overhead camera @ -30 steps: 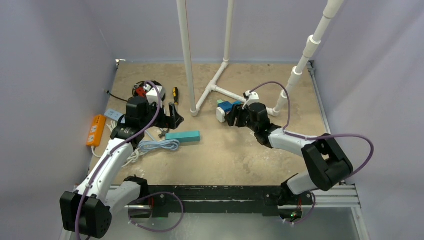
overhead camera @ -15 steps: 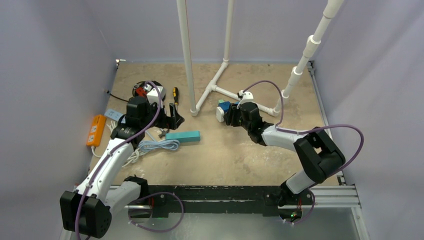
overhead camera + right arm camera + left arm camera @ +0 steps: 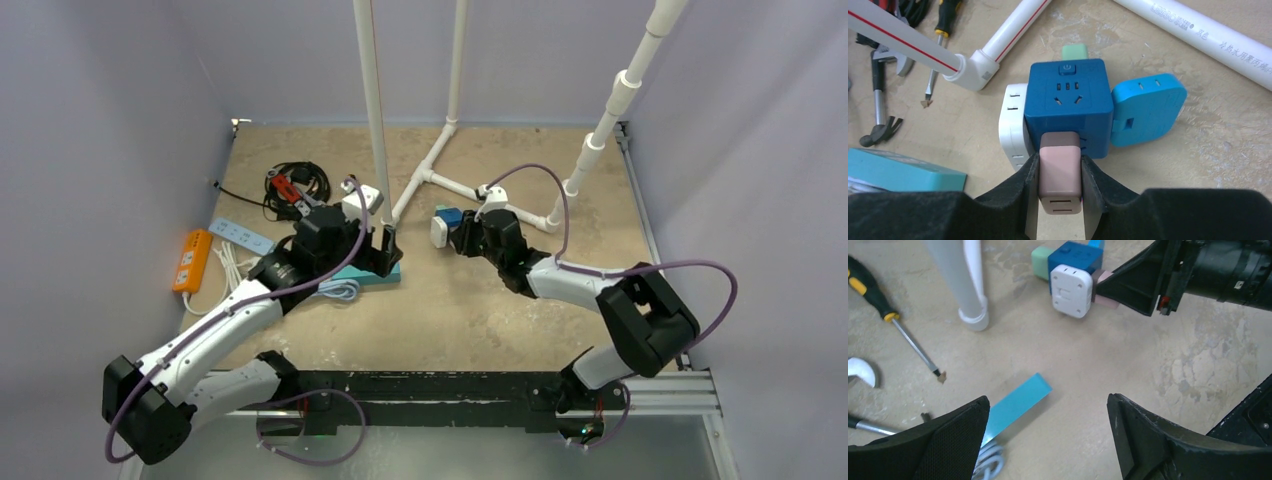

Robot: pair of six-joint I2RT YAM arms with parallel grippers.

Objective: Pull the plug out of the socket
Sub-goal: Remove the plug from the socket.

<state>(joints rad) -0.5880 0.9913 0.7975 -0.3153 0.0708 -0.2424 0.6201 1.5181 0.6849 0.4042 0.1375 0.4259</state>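
Black foam pads (image 3: 1029,177) of the right gripper (image 3: 1060,161) press on both sides of a pink plug (image 3: 1061,182), so this tool is closed tight around it. The plug is pushed into the near face of a blue cube socket (image 3: 1068,107), which sits on the sandy table (image 3: 470,310) just right of the table's middle line and toward the back. 3 other plugs are in the cube: a white one (image 3: 1012,125) on its left face, a light blue one (image 3: 1147,107) on its right face and a pale green one (image 3: 1075,52) on its far face.

On the left side, the left gripper (image 3: 1048,404) hangs above the table with its 2 fingers spread wide and nothing between them. Below it lies a flat teal box (image 3: 1015,402). From this wrist view the cube and the right gripper are ahead, well apart from the left fingers.

Farther back, a screwdriver (image 3: 890,316) with a black and yellow handle lies left of an upright white pipe (image 3: 965,280). A small hammer (image 3: 877,95) lies near it. An orange power strip (image 3: 191,260) rests against the left wall.
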